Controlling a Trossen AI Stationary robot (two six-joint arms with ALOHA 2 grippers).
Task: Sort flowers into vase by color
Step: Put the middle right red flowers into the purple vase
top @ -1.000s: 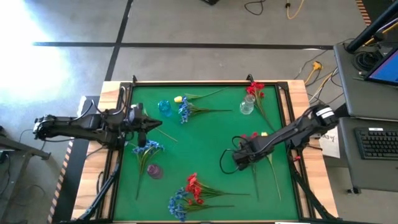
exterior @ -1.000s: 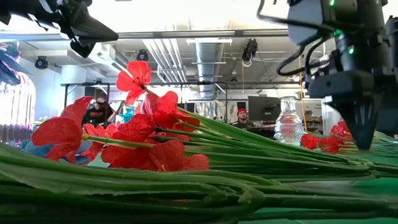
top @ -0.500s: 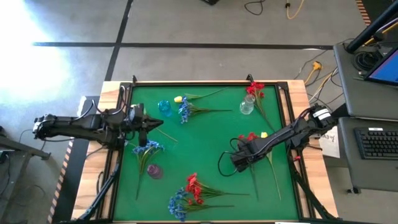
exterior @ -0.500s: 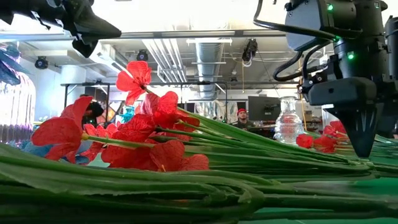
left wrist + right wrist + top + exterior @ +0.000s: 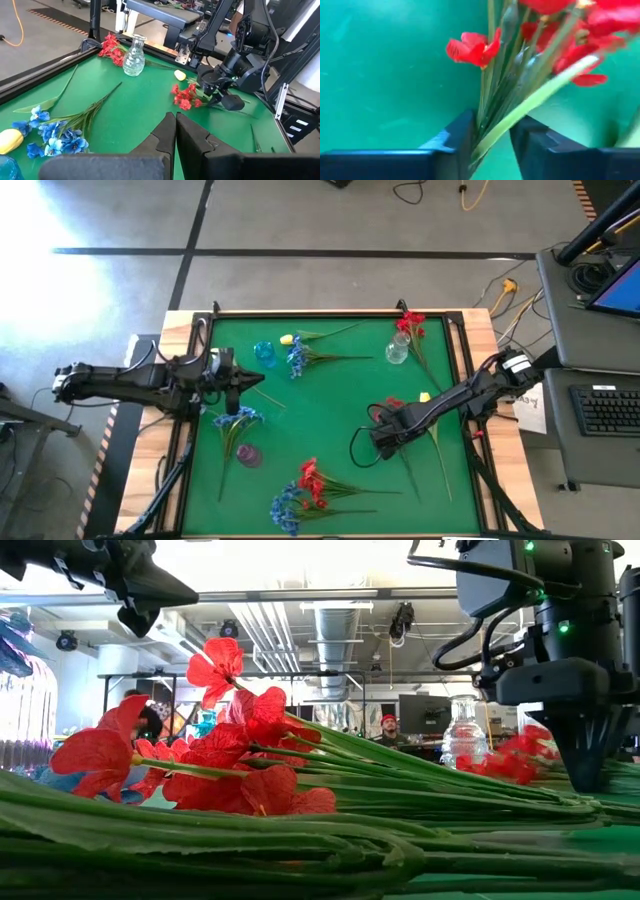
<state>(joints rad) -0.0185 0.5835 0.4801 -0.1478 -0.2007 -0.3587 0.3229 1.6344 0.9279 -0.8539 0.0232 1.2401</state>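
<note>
A red flower (image 5: 397, 402) with green stems lies on the green mat's right half, and my right gripper (image 5: 384, 444) is closing on its stems. The right wrist view shows its blossoms (image 5: 475, 47) just beyond the fingers. My left gripper (image 5: 256, 380) hovers shut over the left half of the mat, holding nothing; its fingers (image 5: 175, 131) are pressed together. A clear vase (image 5: 397, 350) at the far right stands empty beside red flowers. A blue vase (image 5: 265, 353) stands at the far left. A purple vase (image 5: 248, 454) stands beside blue flowers (image 5: 240, 418). My right gripper has the red flower's bundle of green stems (image 5: 492, 127) between its two closing fingers, a short way below the blossoms. The fingers (image 5: 585, 765) come from above, pointing down, and lie across the stems. Whether the flower is clear of the mat I cannot tell.
A blue bunch (image 5: 297, 358) and a yellow blossom (image 5: 287, 339) lie at the far middle. Red (image 5: 310, 478) and blue (image 5: 288, 505) flowers lie near the front edge. Another yellow blossom (image 5: 424, 396) and loose stems (image 5: 438, 450) lie beside my right gripper. A black rail (image 5: 330, 314) frames the mat.
My right gripper has sunk onto the red flower's stems and begun to close on them, shifting a little toward the table's near edge. The red blossoms have been drawn a little toward the gripper.
</note>
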